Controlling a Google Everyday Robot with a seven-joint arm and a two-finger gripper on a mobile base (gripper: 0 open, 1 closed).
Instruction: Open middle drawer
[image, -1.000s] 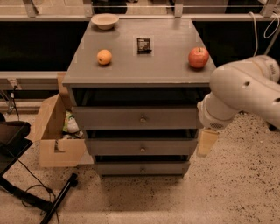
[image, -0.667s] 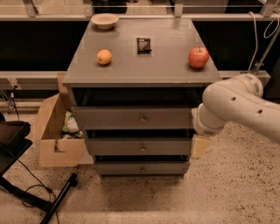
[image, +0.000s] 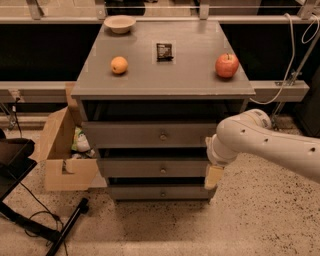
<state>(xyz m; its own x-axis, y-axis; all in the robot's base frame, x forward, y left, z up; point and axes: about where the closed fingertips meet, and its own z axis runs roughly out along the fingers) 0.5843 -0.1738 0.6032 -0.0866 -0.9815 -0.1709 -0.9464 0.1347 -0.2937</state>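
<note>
The grey cabinet (image: 165, 80) has three drawers, each with a small round knob. The middle drawer (image: 145, 169) is the second one, with its knob (image: 163, 171) at the centre; a dark gap shows above its front. The top drawer (image: 130, 135) sits above it and the lowest drawer (image: 145, 192) below. My white arm (image: 260, 142) comes in from the right. My gripper (image: 214, 177) hangs at the right end of the middle drawer's front, to the right of the knob, with a tan finger pad showing.
On the cabinet top lie an orange (image: 119, 65), a dark snack packet (image: 164, 51), a red apple (image: 226, 65) and a bowl (image: 120, 23). An open cardboard box (image: 60, 150) stands left of the cabinet. A black stand and cables (image: 30, 225) lie on the floor at the left.
My arm has moved left and down, bringing the gripper from beside the cabinet's right edge to the right end of the middle drawer's front. The drawers have not moved.
</note>
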